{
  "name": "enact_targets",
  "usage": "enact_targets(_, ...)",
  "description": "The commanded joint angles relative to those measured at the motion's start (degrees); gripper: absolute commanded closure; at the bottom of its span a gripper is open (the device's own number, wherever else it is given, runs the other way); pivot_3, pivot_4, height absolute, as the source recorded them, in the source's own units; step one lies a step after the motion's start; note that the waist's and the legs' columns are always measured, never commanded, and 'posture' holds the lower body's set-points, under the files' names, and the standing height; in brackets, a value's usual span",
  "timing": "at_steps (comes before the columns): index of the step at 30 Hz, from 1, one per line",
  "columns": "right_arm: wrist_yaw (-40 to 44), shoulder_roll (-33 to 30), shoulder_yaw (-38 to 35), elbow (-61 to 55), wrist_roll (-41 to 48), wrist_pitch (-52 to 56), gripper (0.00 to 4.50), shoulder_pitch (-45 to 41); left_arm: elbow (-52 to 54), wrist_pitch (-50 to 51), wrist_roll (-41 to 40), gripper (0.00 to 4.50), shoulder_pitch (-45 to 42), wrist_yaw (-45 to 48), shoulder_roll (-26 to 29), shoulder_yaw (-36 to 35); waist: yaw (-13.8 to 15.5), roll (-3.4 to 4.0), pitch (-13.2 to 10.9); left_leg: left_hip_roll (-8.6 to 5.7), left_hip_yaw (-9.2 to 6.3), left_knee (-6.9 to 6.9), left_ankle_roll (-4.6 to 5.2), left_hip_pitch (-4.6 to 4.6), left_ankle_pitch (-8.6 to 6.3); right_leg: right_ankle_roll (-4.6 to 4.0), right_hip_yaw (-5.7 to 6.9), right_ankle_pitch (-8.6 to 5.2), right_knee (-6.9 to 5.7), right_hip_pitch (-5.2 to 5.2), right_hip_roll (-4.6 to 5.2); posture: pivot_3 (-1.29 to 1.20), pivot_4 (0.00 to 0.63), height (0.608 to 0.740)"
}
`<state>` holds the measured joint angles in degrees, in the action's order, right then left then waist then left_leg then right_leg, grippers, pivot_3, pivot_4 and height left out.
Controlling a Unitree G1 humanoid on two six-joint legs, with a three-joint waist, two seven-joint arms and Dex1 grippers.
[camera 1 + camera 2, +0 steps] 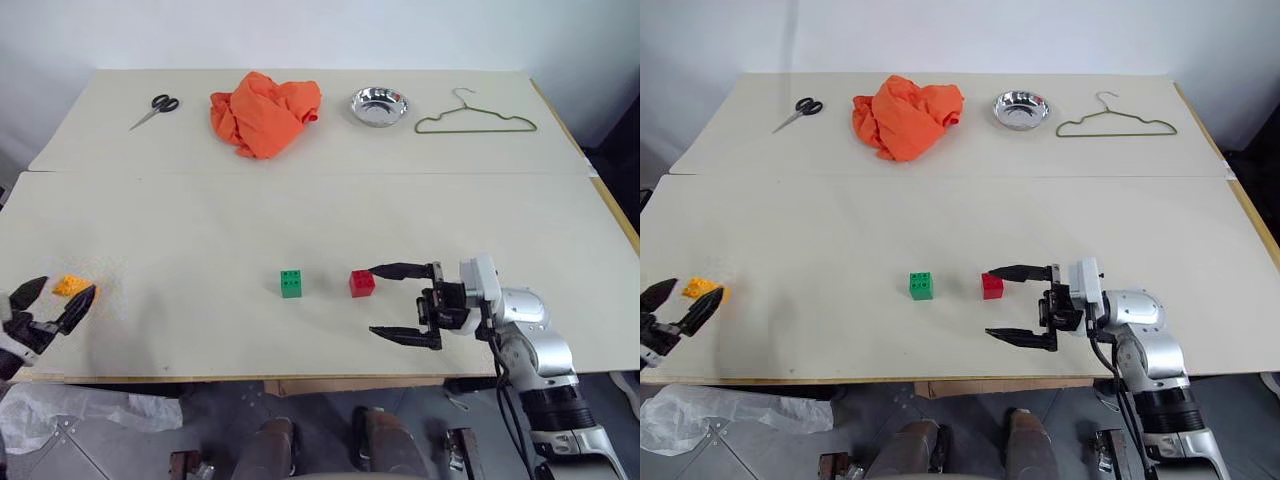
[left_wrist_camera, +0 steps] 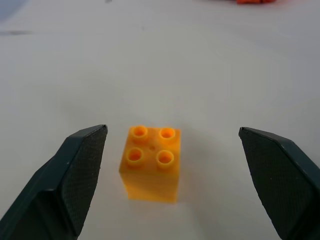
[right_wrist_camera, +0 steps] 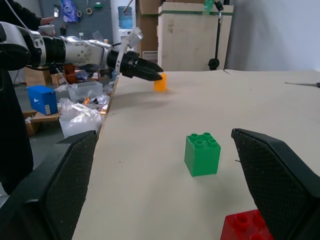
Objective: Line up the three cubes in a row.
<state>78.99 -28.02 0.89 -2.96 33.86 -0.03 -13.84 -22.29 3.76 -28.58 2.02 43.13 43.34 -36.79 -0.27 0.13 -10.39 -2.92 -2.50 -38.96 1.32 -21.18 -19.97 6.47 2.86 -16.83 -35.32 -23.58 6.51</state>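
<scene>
- Left claw [image 1: 48, 304] released, fingers flanking the yellow-orange cube [image 1: 71, 285] at the tabletop's [image 1: 300, 210] eight o'clock edge, seemingly not touching.
- Right claw [image 1: 388, 301] released; red cube [image 1: 362, 283] beside its far finger, green cube [image 1: 291, 283] at its nine o'clock.

Glossy plastic cubes [image 2: 150, 162]; shiny metal bowl [image 1: 379, 106]; matt table [image 1: 300, 210].
</scene>
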Motion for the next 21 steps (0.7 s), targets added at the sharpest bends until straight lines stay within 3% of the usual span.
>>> enact_targets(1, -1.1, -0.7, -1.4, -3.8, 0.6, -0.5, 0.00, 1.4, -3.0, -0.5, 1.5, 0.20, -1.5, 1.5, 1.6, 1.2, 0.1, 0.00, 0.0, 0.00, 0.01, 0.00, 0.00, 0.00, 0.00, 0.00, 0.00, 0.00, -0.01, 0.01, 0.00, 0.00, 0.150, 0.740)
enact_targets(3, -1.9, -0.9, -1.8, -4.3, 0.3, -0.8, 0.00, 1.8, -4.5, -0.8, 1.9, 0.58, -2.4, 1.5, 1.7, 1.5, 0.1, 0.00, 0.0, -0.01, 0.01, -0.04, 0.00, 0.01, 0.00, 0.00, -0.01, 0.00, -0.02, 0.02, 0.01, 0.00, 0.150, 0.740)
enact_targets(11, -3.9, -1.2, -2.9, -4.5, -0.3, -1.7, 0.00, 2.8, -4.4, -1.0, 2.3, 3.02, -2.2, 4.9, 2.1, 2.5, 0.2, -0.01, 0.0, 0.00, 0.01, -0.05, 0.00, 0.02, 0.00, 0.00, -0.02, 0.00, -0.06, 0.02, 0.03, 0.00, 0.150, 0.740)
enact_targets(16, -4.4, -2.0, -4.1, -3.5, -0.7, -2.3, 0.00, 2.9, 7.6, 1.1, -1.6, 3.01, -3.2, 12.9, 2.2, 5.9, 0.5, -0.04, 0.0, 0.00, -0.04, -0.09, 0.01, 0.00, 0.01, 0.00, 0.00, 0.00, -0.04, 0.08, 0.07, 0.00, 0.150, 0.740)
enact_targets(19, -3.9, -3.5, -5.2, -3.4, -0.7, -2.5, 0.00, 4.5, 11.7, 0.2, 1.4, 3.01, -9.8, 21.6, 4.7, 15.5, 1.1, -0.04, 0.0, -0.02, -0.05, -0.12, 0.02, 0.00, 0.02, 0.00, 0.00, 0.00, 0.01, 0.11, 0.09, 0.00, 0.150, 0.740)
enact_targets(21, -3.8, -4.2, -5.8, -3.7, -0.7, -2.6, 0.00, 5.9, 8.1, -4.4, 5.6, 3.01, -15.7, 28.0, 5.9, 22.4, 1.7, -0.03, 0.0, -0.05, -0.04, -0.12, 0.02, 0.02, 0.03, 0.00, 0.00, 0.00, 0.01, 0.11, 0.08, 0.00, 0.150, 0.740)
